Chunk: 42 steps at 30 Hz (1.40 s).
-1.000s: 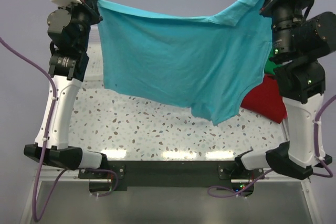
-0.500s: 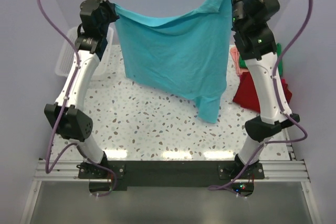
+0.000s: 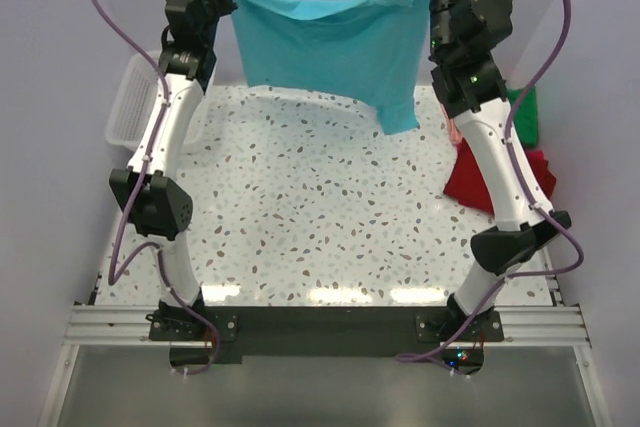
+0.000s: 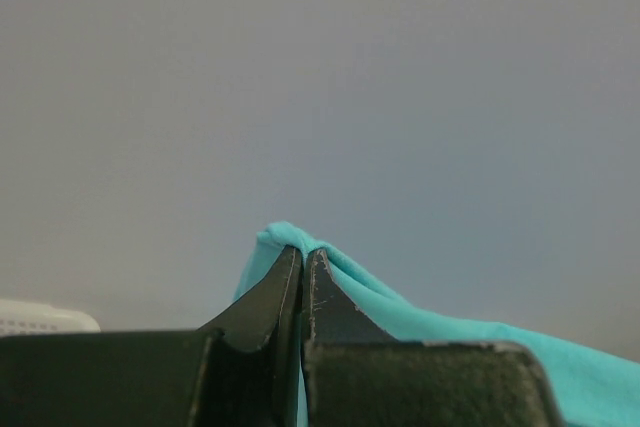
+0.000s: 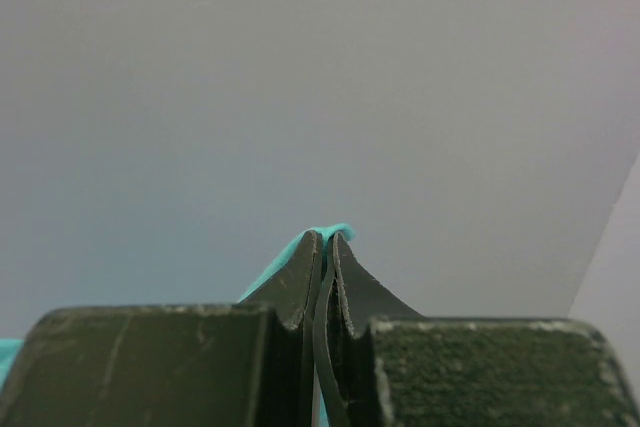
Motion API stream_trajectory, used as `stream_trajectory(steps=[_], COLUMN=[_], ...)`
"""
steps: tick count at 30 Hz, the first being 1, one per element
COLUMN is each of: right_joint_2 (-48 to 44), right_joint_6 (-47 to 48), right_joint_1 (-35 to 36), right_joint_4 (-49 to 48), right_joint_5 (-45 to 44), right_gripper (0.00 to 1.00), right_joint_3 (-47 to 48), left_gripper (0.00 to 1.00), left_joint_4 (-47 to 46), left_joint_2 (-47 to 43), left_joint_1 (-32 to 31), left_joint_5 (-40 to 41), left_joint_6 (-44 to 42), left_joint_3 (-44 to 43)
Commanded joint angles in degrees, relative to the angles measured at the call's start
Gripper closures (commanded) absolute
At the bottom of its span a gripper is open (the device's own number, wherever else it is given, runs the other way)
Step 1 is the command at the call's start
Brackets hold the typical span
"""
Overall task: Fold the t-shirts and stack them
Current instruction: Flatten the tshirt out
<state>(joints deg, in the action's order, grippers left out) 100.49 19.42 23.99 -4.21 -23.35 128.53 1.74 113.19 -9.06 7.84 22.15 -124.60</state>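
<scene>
Clamped shut with the left gripper (image 4: pixel 303 255) on one top corner of the turquoise shirt (image 3: pixel 330 47) — nothing but a thin fold of cloth between the tips. Likewise with the right gripper (image 5: pixel 327 237): closed tight on the other top corner. Reaching high and far back with both arms, wrists raised above the far edge of the table (image 3: pixel 320 207). Hanging spread between the two grips, sagging slightly along the top, drooping lowest at the right corner. Beside the right arm on the table — a red shirt (image 3: pixel 480 182), a green shirt (image 3: pixel 525 112) behind it. At the left edge, a white basket (image 3: pixel 135 97).
</scene>
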Motion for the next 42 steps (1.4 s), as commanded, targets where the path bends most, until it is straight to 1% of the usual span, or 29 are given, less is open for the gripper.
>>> stream_trajectory(steps=[1,2,3,4,5,6,7,8,9,10,11,12,13,14,15,16,17,18,21,26,27,32,34,35,36,38,39,41,42], right_joint_2=[-10.9,-12.49,-13.99,-17.48,-19.08,-20.93,-23.82,-24.98,-25.77,-26.3,-27.35,-28.06,-29.2,-31.38,-32.45,-32.98,-33.16,-32.64,-30.62,-30.44,-30.35,-30.17,-31.22,-31.75,-32.1,-33.77,-34.04,-34.31,-34.39], right_joint_6=[2.47,2.12,1.68,0.02,-1.04,-2.96,-7.6,-10.51,-14.55,-24.07,-29.12,-34.57,-42.54,-45.93,-49.01,-54.61,-57.19,-58.95,-62.57,-64.16,-64.24,-65.38,-66.79,-67.05,-68.8,-69.86,-72.22,-73.38,-76.0], right_joint_1=[-0.17,-0.17,-0.17,-0.17,-0.17,-0.17,-0.17,-0.08,-0.08,-0.08,0.44,0.79,1.23,2.11,2.2,2.2,2.12,2.2,2.46,3.96,3.96,4.4,4.57,4.58,4.58,4.58,4.58,4.49,4.58], right_joint_4=[-11.95,-12.05,-12.23,-11.97,-11.62,-10.39,-6.73,-4.69,-1.1,9.03,14.17,19.1,26.02,28.53,30.73,36.14,39.33,44.5,52.69,59.66,61.75,66.25,69.67,70.73,74.05,76.09,78.36,79.26,80.66], right_joint_5=[-2.29,-3.44,-5.37,-8.26,-10.46,-11.79,-12.76,-16.34,-17.24,-17.16,-18.03,-17.61,-16.04,-14.45,-10.18,-8.39,-6.29,-2.26,5.83,11.13,12.09,17.99,17.12,15.63,13.71,9.32,7.73,6.31,4.22], right_gripper=[1.0,1.0,1.0,1.0,1.0,1.0,1.0,1.0,1.0,1.0,1.0,1.0,1.0,1.0,1.0,1.0,1.0,1.0,1.0,1.0,1.0,1.0,1.0,1.0,1.0,1.0,1.0,1.0,1.0], right_joint_3=[-11.93,-15.03,-18.46,-26.23,-30.31,-34.36,-42.49,-46.31,-49.57,-54.22,-56.26,-58.37,-62.74,-65.05,-66.9,-69.18,-69.55,-69.82,-69.99,-72.19,-72.71,-77.11,-78.17,-78.34,-78.17,-77.73,-77.55,-78.08,-78.25], left_gripper=[1.0,1.0,1.0,1.0,1.0,1.0,1.0,1.0,1.0,1.0,1.0,1.0,1.0,1.0,1.0,1.0,1.0,1.0,1.0,1.0,1.0,1.0,1.0,1.0,1.0,1.0,1.0,1.0,1.0], left_joint_4=[-5.34,-5.52,-5.43,-5.17,-4.9,-4.38,-3.33,-2.71,-0.53,1.58,2.99,6.66,8.35,9.59,12.04,13.54,15.21,18.88,23.38,28.57,30.32,37.28,39.56,40.18,42.01,43.08,44.74,45.28,47.2], left_joint_2=[-4.46,-6.55,-7.71,-8.67,-10.95,-11.93,-13.07,-15.08,-16.06,-16.85,-18.6,-19.57,-20.45,-22.2,-23.09,-24.23,-24.68,-24.94,-26.78,-29.95,-30.13,-30.3,-32.14,-32.93,-33.64,-36.27,-37.15,-39.0,-39.18], left_joint_1=[0.45,0.45,0.45,0.45,0.45,0.45,0.45,0.45,0.36,0.45,0.36,0.27,0.27,0.27,0.27,0.27,0.18,0.18,0.1,0.18,0.1,0.18,0.18,0.18,0.18,0.18,0.18,0.18,0.1], left_joint_5=[-1.07,-1.24,-1.42,-1.42,-1.59,-1.6,-1.77,-1.68,-1.6,-0.99,-0.37,0.94,2.78,3.15,3.59,3.5,3.42,3.76,3.85,2.45,2.01,1.13,1.83,2.18,2.79,4.11,5.42,5.61,6.13], left_joint_6=[1.14,1.05,0.79,0.79,0.7,1.22,1.75,2.45,4.28,5.35,6.31,8.93,10.44,11.33,12.99,13.61,13.97,14.75,15.29,16.43,16.69,18.45,19.24,19.68,20.29,21.52,22.23,22.76,23.28], left_joint_3=[3.9,6.36,11.6,14.7,18.04,24.95,28.67,32.53,39.36,42.3,47.12,49.08,50.84,54.25,55.67,56.99,58.66,59.46,62.8,66.84,67.37,70.18,70.98,71.5,71.42,71.68,71.6,71.86,71.6])
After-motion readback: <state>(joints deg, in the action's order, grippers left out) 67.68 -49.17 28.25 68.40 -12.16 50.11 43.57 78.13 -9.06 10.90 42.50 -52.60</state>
